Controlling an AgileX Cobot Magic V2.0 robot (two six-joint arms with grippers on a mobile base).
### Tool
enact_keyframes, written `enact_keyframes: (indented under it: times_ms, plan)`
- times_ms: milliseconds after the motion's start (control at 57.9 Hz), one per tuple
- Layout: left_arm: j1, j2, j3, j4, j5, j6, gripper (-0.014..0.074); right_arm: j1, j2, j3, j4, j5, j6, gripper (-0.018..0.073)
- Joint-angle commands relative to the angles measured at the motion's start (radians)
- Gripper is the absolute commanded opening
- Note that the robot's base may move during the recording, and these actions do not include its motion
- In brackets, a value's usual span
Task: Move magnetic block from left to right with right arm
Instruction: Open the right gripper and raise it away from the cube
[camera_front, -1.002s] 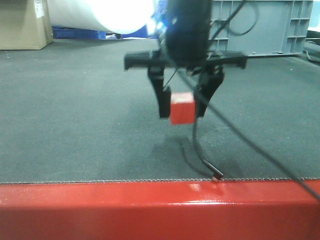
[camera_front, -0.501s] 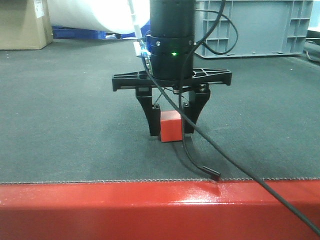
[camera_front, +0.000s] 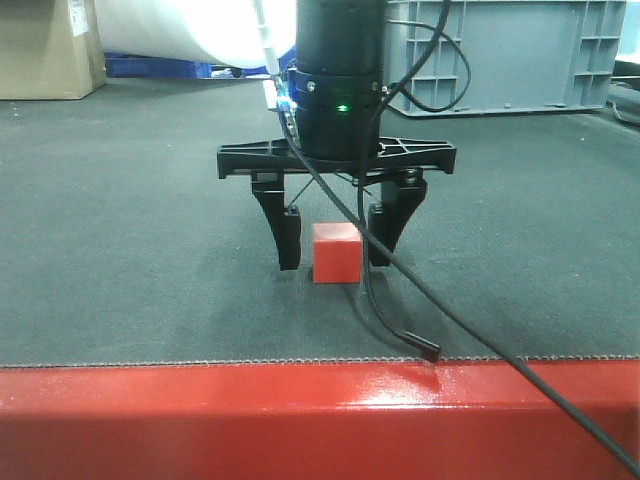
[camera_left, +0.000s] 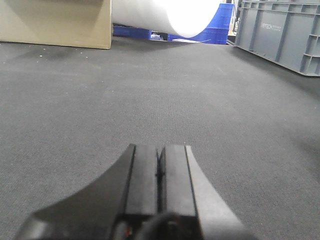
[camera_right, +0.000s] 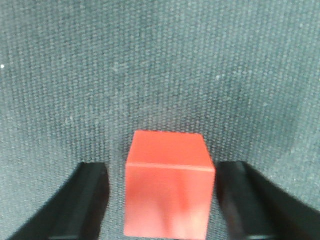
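The magnetic block (camera_front: 335, 253), a small red cube, rests on the dark grey mat. My right gripper (camera_front: 334, 250) stands over it, open, one black finger on each side with a gap to the cube. The right wrist view shows the block (camera_right: 169, 187) between the two fingers (camera_right: 82, 202), untouched by either. My left gripper (camera_left: 159, 167) is shut with nothing between its pads, held well up over bare mat elsewhere.
The glossy red table edge (camera_front: 320, 415) runs along the front. A loose black cable (camera_front: 420, 345) hangs from the right arm to the mat. A grey crate (camera_front: 510, 55), a white roll (camera_front: 180, 30) and a cardboard box (camera_front: 45, 45) stand at the back.
The right gripper carried the block down onto the mat, then opened. Its fingers now stand apart from the cube, which rests on its own.
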Motion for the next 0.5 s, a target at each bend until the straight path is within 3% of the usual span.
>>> enact_keyframes:
  times_ms: [0,328,484]
  plan:
    - [-0.006,-0.007,0.009,-0.003,-0.083,-0.007,-0.0126,-0.001,-0.089,-0.034,0.0,-0.001,-0.002,0.0582]
    - [-0.006,-0.007,0.009,-0.003,-0.083,-0.007,-0.0126,0.001,-0.225,-0.027,-0.016,-0.021,-0.03,0.0564]
    - [-0.006,-0.007,0.009,-0.003,-0.083,-0.007,-0.0126,0.001,-0.311,0.012,-0.017,-0.05,-0.117,0.0461]
